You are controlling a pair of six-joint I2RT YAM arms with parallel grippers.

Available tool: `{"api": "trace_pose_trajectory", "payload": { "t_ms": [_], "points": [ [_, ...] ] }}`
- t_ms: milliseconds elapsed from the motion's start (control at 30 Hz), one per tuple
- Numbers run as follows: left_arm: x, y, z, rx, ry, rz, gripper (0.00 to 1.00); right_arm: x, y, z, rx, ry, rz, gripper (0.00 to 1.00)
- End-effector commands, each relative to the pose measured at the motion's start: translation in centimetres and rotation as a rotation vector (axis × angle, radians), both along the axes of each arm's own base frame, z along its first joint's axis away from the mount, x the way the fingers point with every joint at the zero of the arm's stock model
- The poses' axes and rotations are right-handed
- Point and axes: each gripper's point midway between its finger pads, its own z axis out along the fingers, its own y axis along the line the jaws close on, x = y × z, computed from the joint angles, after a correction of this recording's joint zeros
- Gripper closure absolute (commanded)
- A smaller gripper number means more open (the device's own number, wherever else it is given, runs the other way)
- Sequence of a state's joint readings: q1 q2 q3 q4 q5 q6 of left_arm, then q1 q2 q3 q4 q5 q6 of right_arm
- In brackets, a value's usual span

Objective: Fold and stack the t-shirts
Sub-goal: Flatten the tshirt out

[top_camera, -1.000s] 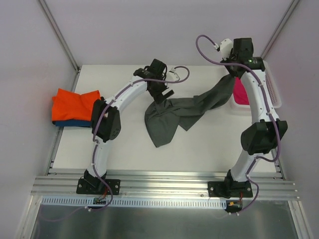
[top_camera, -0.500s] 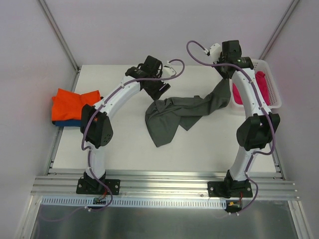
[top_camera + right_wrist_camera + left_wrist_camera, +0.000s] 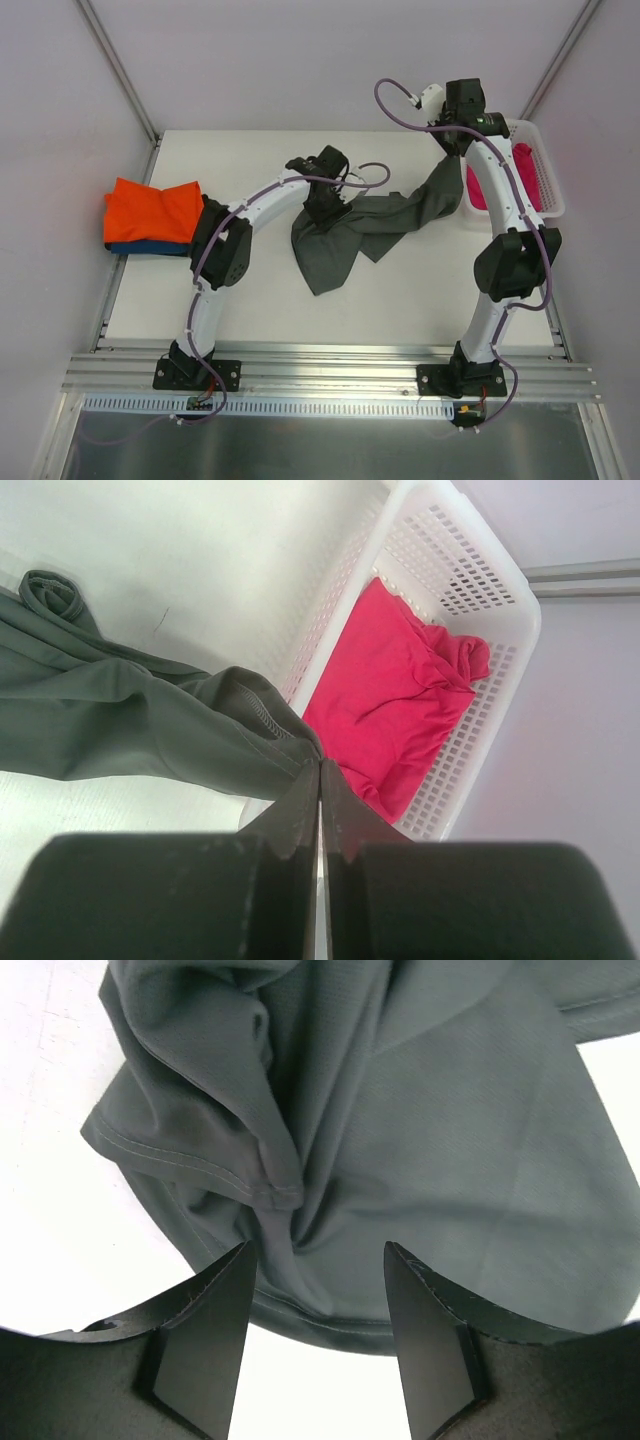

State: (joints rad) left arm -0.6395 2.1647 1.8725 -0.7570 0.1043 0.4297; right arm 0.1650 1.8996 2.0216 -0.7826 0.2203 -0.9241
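Step in hand, as I judge it: spreading out, before any fold. The white table (image 3: 420, 300) carries the work piece, a dark grey t-shirt of soft cloth (image 3: 340, 245), crumpled at the table's middle and not yet flat. At the far right corner stands the white plastic mesh basket (image 3: 550, 190), with a magenta pink t-shirt (image 3: 522, 165) inside. At the left edge a folded bright orange t-shirt (image 3: 150, 208) rests on a blue t-shirt (image 3: 135, 246), so the stack is begun. My right gripper (image 3: 318, 772) has its jaws pressed together on an edge of the dark grey t-shirt and holds that end off the table, just beside the basket. My left gripper (image 3: 318, 1260) has its jaws apart, set either side of a bunched ridge of the same cloth. I cannot see any cloth clamped there. The next move calls for a firm pinch on that ridge, then a pull away from the right gripper to draw the cloth taut. The garment's long axis runs diagonally from the raised far-right end down to the near-left. Its loose lower end points toward the near edge.
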Motion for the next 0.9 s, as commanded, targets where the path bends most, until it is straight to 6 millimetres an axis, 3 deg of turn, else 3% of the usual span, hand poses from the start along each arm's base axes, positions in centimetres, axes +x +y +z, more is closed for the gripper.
{"api": "trace_pose_trajectory", "payload": {
  "t_ms": [0,467,567,633,733,767,800,867],
  "points": [
    [1.2,-0.3,0.9,-0.030,-0.013,0.018,0.46,0.2,-0.3,2.1,0.016,-0.061,-0.020,1.00],
    [3.7,-0.5,-1.6,-0.022,0.001,0.037,0.50,0.5,-0.6,1.5,0.001,-0.049,-0.026,1.00],
    [4.0,-0.2,-2.0,-0.024,0.010,0.048,0.62,0.6,-0.4,1.4,0.003,-0.048,-0.025,0.99],
    [4.1,0.0,-2.0,-0.025,0.011,0.057,0.64,0.7,-0.4,1.3,0.006,-0.046,-0.026,0.99],
    [4.2,0.5,-2.0,-0.017,0.010,0.070,0.78,0.8,-0.4,1.4,0.009,-0.050,-0.028,0.99],
    [4.2,0.6,-1.8,-0.015,0.005,0.071,0.93,0.8,-0.3,1.4,0.010,-0.051,-0.027,1.00],
    [4.3,0.8,-1.7,-0.014,0.002,0.076,0.99,0.8,-0.3,1.5,0.010,-0.053,-0.025,0.99],
    [4.5,1.2,-1.0,-0.009,-0.016,0.085,1.00,0.8,-0.3,1.7,0.011,-0.057,-0.029,0.99]
  ]
}}
